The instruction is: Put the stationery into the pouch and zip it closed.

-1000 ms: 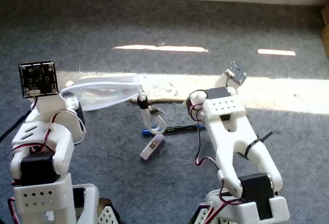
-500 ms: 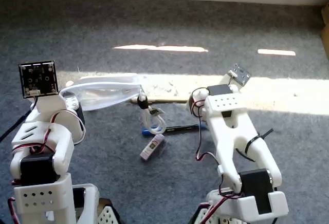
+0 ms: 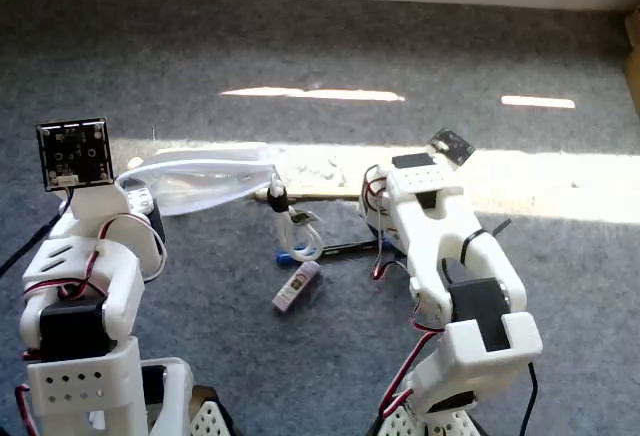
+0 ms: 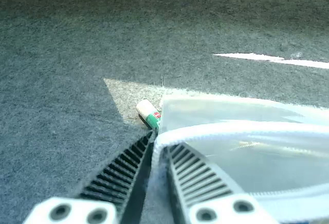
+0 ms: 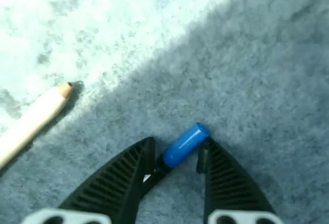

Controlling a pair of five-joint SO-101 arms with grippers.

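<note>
The clear pouch (image 3: 205, 182) hangs open over the grey carpet, and my left gripper (image 4: 158, 143) is shut on its zipper rim (image 4: 241, 129) at the left end. A black pen with a blue cap (image 5: 184, 143) lies between the fingers of my right gripper (image 5: 177, 143), which is open and straddles it closely. In the high view this pen (image 3: 340, 250) runs left from under the right arm (image 3: 430, 211). A wooden pencil (image 3: 315, 196) lies just behind it, with its tip (image 5: 62, 88) near the right gripper. A small white and purple tube (image 3: 296, 287) lies nearer the front.
A white looped item (image 3: 303, 236) sits on the pen's left end. A green and white stick (image 4: 148, 114) lies just past the pouch's corner. Open carpet stretches behind and to the right of the arms, with sunlit bands across it.
The right arm has come down over the pen's blue end. The left arm and the pouch have stayed still.
</note>
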